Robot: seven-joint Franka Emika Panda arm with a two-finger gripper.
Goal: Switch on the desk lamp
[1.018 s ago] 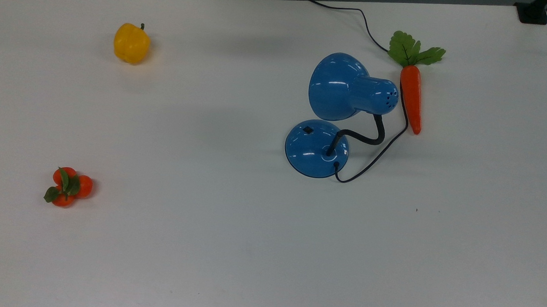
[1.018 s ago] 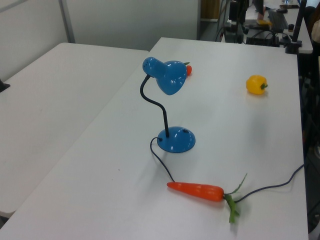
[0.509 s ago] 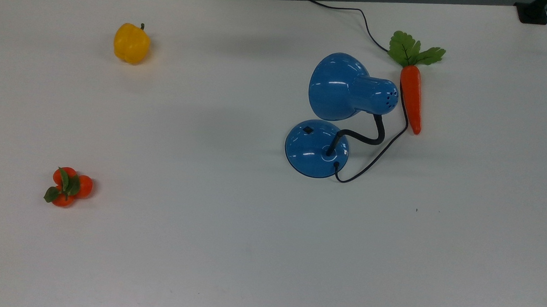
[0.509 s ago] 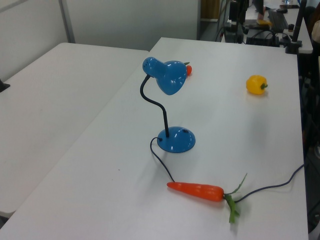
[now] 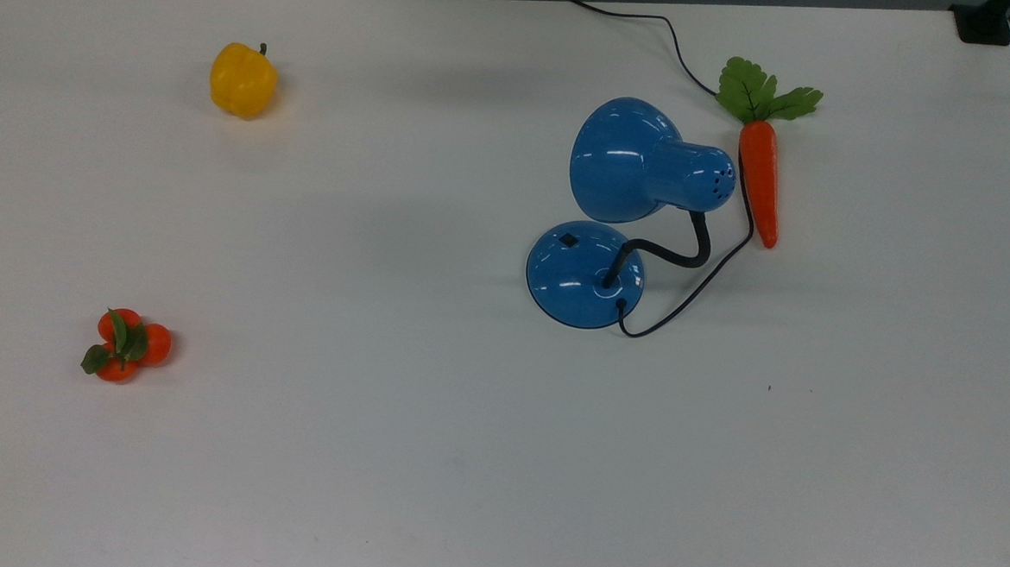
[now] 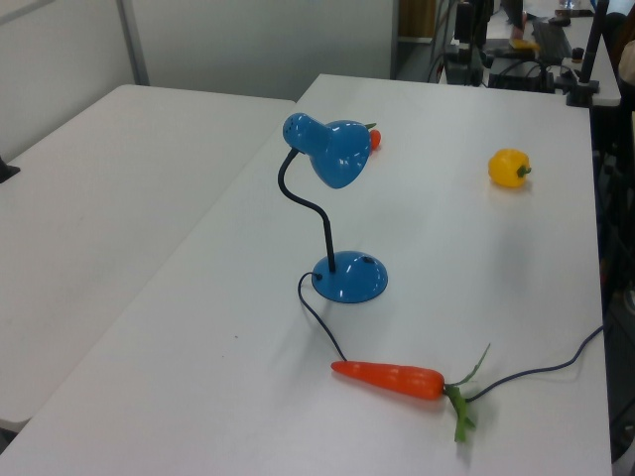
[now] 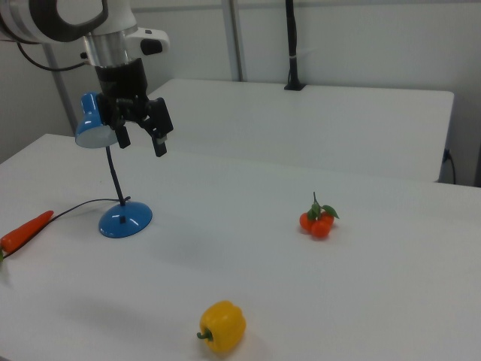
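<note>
In the top view, going left to right across the white table, a cluster of 3 small tomatoes with green leaves lies near the top view's left edge, and a yellow bell pepper sits farther up, well apart from it. Right of centre stands the desk lamp: its round blue base carries a small black switch on the upper left of the dome, a bent black gooseneck rises from the base, and the bell-shaped shade opens toward the top view's left. A black cord leaves the base, loops to the right and runs up past the shade to the table's far edge. Just right of the shade lies a toy carrot, leafy end up, with the cord touching or just beside it. In the right view, the gripper hangs in the air above the table, released, its 2 black fingers spread and grasping nothing; it appears just right of the lamp's shade and well above the base, which sits at the right view's left, with the carrot's tip at the far left edge.
</note>
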